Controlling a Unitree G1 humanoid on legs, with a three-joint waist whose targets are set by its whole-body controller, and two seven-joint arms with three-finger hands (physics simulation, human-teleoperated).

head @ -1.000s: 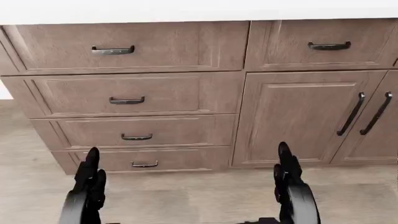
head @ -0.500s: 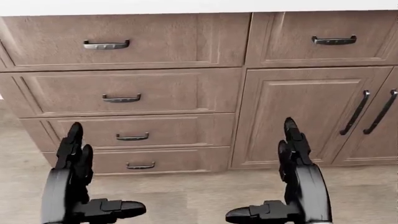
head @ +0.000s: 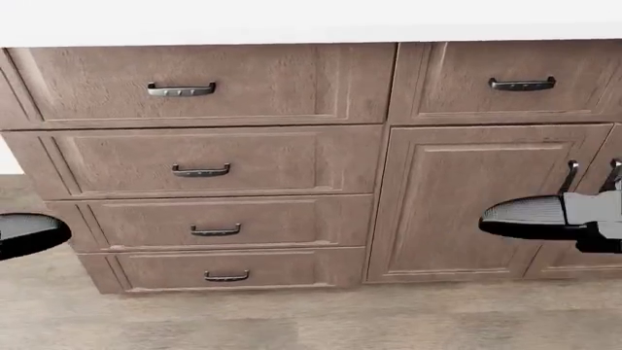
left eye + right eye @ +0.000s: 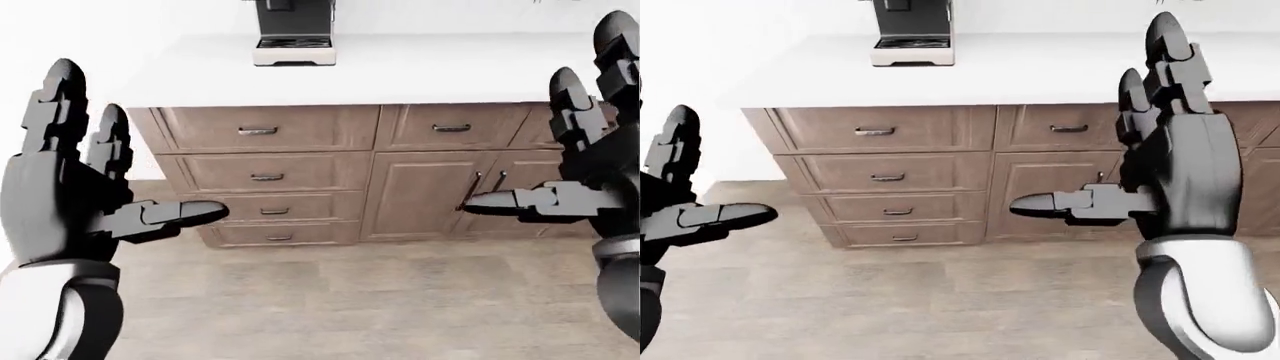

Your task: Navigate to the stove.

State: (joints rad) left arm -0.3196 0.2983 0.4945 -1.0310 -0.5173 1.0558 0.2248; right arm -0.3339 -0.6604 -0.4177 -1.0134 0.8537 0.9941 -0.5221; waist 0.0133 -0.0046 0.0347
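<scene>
Glossy black jointed left hand [image 4: 70, 187], wood-grain panelled drawers [image 4: 265, 176], white counter [image 4: 420, 71].

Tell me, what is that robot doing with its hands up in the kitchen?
The robot is facing a brown cabinet with drawers, and it holds nothing. Its left hand and right hand are both raised with the fingers spread open. A white counter runs along the top, and a dark coffee machine sits on it. It is meant to walk to the stove, but no stove shows in these views, so it seems not to be there yet.
</scene>
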